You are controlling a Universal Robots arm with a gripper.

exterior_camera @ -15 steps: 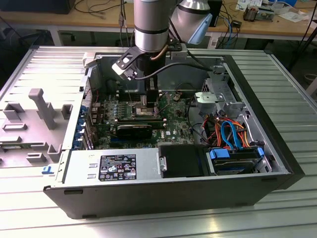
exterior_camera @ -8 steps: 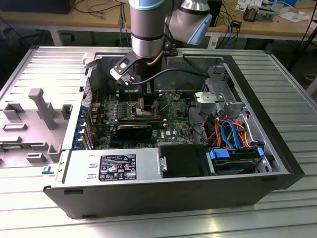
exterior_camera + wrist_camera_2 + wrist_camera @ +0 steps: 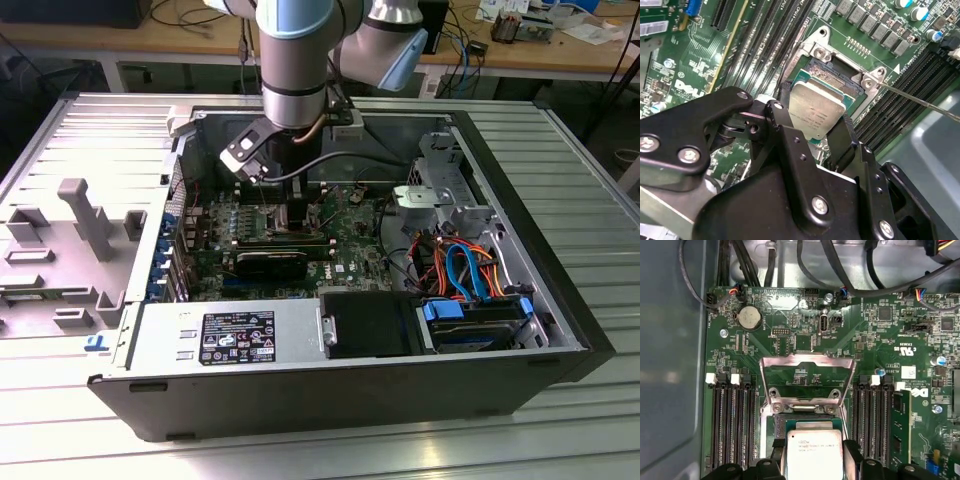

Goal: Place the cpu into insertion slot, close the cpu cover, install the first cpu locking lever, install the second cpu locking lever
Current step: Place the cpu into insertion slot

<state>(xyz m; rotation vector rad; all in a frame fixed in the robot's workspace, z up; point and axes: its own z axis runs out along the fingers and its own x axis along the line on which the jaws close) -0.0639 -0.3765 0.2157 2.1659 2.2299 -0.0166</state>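
My gripper (image 3: 815, 120) is shut on the cpu (image 3: 816, 111), a small square chip with a dull silver top, one black finger (image 3: 844, 134) on each side. The chip hangs low over the insertion slot (image 3: 834, 75), covering the near half of its dark centre. In the first wrist view the cpu (image 3: 814, 450) sits between the fingers (image 3: 851, 452), just before the slot (image 3: 805, 416). The cpu cover (image 3: 807, 360), a thin silver frame, stands swung open behind the slot. A thin metal lever (image 3: 920, 102) sticks out from the slot's corner. In the exterior view the gripper (image 3: 298, 215) reaches down into the computer case.
Long black memory slots (image 3: 732, 420) flank the socket on both sides, and one holds a green module (image 3: 901, 425). The open case (image 3: 120, 330) has a power supply (image 3: 235, 335) at its front, a drive cage (image 3: 440, 195) and coloured cables (image 3: 465, 270) on the exterior view's right.
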